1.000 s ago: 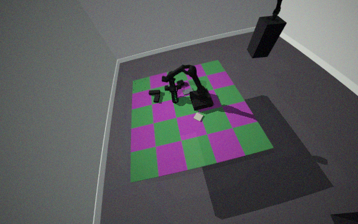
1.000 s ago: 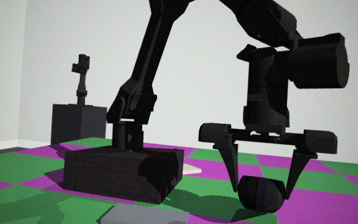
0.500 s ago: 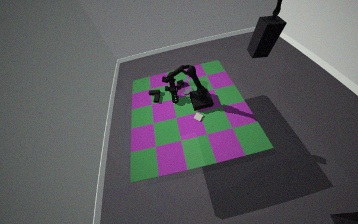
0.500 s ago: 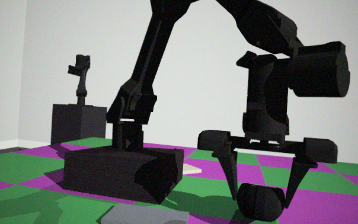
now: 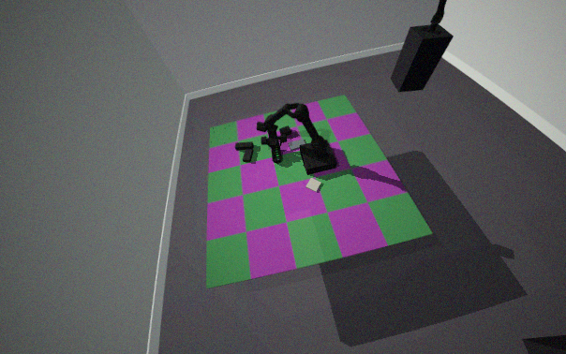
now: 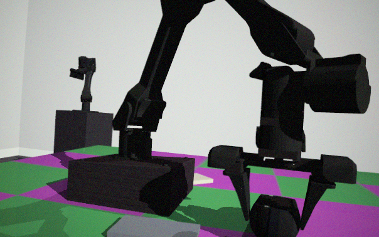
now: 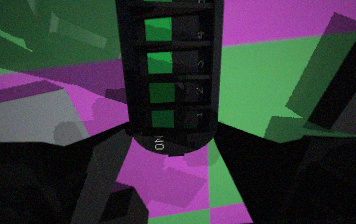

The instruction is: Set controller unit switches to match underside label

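The dark controller unit (image 5: 279, 154) (image 6: 273, 214) (image 7: 172, 77) is between the two fingers of my gripper (image 5: 275, 147) (image 6: 275, 223) (image 7: 173, 126), which is shut on its sides. The wrist view shows its top with a column of rocker switches, the end marked ON and number 1 nearest the fingers. The green halves of switches 3 and 4 look bright; those of 1 and 2 look darker. Switch 5 is cut by the frame edge and 6 is out of that view. The label is hidden. The unit's lower part is cut off in the exterior view, so I cannot tell whether its base lies flat.
A flat grey module (image 5: 295, 144) (image 6: 154, 228) (image 7: 37, 120) lies between the unit and the arm's base box (image 5: 319, 160) (image 6: 106, 182). Two dark parts (image 5: 244, 146) (image 5: 247, 155) lie on the unit's other side. A cream block (image 5: 314, 184) (image 6: 204, 179) lies beyond the base.
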Motion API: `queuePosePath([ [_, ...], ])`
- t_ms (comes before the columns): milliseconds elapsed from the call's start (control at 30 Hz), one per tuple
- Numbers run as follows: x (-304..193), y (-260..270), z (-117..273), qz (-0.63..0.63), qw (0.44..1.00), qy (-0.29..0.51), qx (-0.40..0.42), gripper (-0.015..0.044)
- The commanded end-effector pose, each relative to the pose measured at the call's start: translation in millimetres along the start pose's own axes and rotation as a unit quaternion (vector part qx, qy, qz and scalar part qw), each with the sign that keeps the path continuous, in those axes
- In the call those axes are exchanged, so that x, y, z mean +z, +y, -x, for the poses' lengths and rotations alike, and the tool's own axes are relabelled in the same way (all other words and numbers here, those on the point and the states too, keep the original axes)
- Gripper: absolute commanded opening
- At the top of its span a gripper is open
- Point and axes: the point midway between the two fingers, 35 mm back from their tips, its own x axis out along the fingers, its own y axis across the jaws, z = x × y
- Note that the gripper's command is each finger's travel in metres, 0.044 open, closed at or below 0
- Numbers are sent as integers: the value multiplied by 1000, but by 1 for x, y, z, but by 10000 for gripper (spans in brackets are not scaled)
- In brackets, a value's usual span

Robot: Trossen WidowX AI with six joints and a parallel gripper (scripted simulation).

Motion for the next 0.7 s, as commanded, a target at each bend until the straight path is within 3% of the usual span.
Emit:
queuePosePath([
  [0, 3, 2, -7, 5, 1000, -8, 6, 338],
  [667, 0, 2, -16, 4, 1000, -5, 4, 338],
])
